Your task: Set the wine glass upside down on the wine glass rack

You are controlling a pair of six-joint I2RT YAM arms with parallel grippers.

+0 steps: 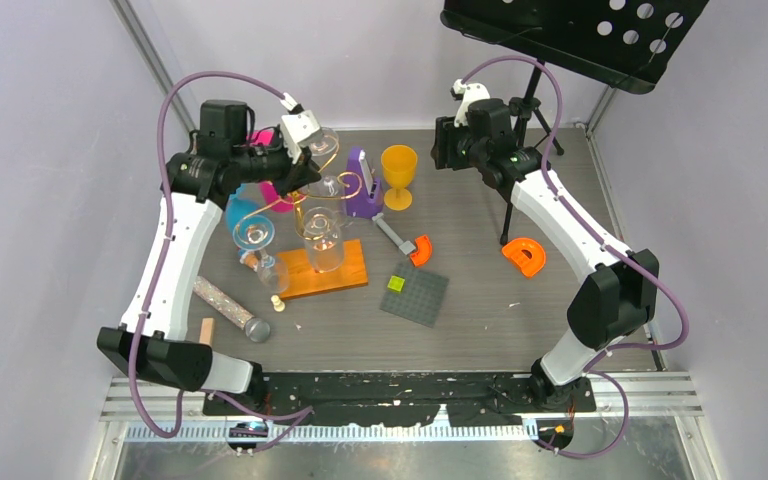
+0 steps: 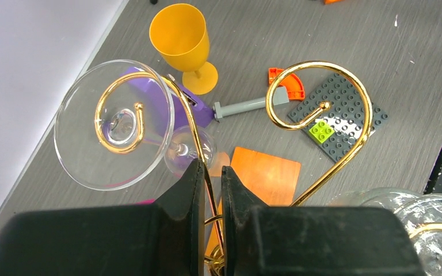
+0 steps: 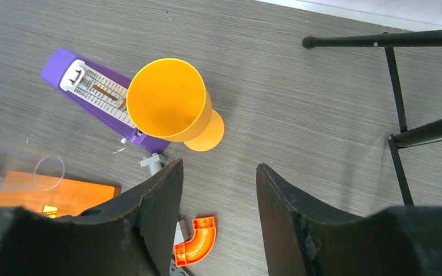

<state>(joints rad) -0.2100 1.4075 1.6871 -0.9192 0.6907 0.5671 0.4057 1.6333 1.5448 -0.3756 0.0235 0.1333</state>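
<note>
**Glass on the scroll, fingers astride the wire**

The wine glass (image 2: pixel 83 138) hangs upside down on the wine glass rack (image 2: pixel 322 64), on the scroll nearer the wall. Its foot lies across the gold curl and its bowl sits below. The left fingers (image 2: pixel 195 184) are drawn almost together just beside it. They hold no glass, and the rack's wire runs through the thin slit between them.

That looks to me like the danger. If that arm pulls off sideways, it could drag the wire and rock the light stand on its orange base (image 2: pixel 265 175). That could shake the glass loose, along with the other glasses (image 2: pixel 431 213) hung close by. The right fingers (image 3: pixel 172 190) stand apart and empty above the orange goblet (image 3: pixel 167 98), well away from the rack.

I cannot tell whether the left fingers pinch the wire or merely straddle it, nor how fully the foot is seated. The stem is half hidden behind the wire, and the neighbouring glasses are cut off at the edge of view.
</note>
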